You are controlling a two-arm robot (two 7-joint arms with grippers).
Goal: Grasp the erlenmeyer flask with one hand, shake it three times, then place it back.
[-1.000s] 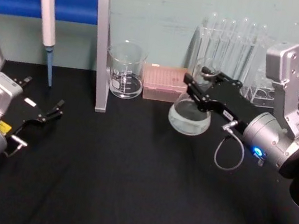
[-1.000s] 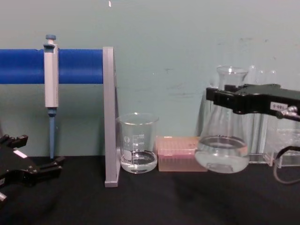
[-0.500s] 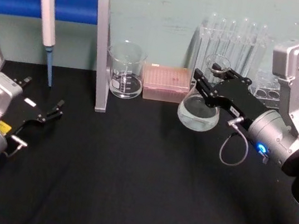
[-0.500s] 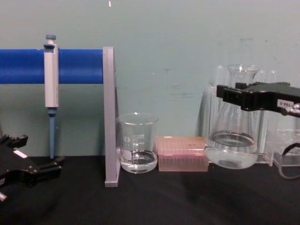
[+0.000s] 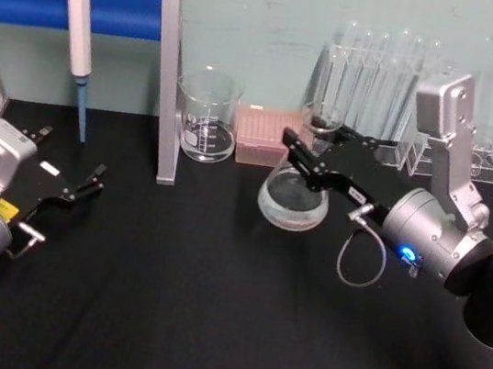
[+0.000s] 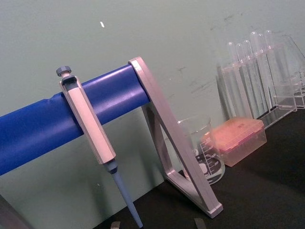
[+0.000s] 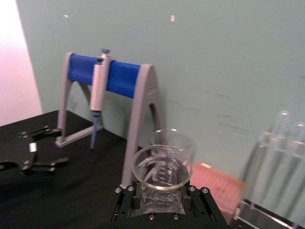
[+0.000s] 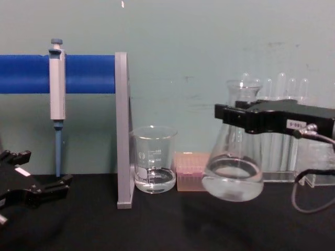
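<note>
Gripping the erlenmeyer flask (image 8: 233, 180) at its neck, right gripper (image 8: 235, 116) holds it just near of the pink tip box (image 5: 262, 133). Left gripper (image 5: 70, 156) parked near-left, jaws spread.

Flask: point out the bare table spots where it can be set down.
The flask, held by the right gripper, is over bare cloth in front of the tip box and tube rack. Wider free cloth lies between the left gripper and the right arm. Crowded: the back row, from stand and beaker to rack.
</note>
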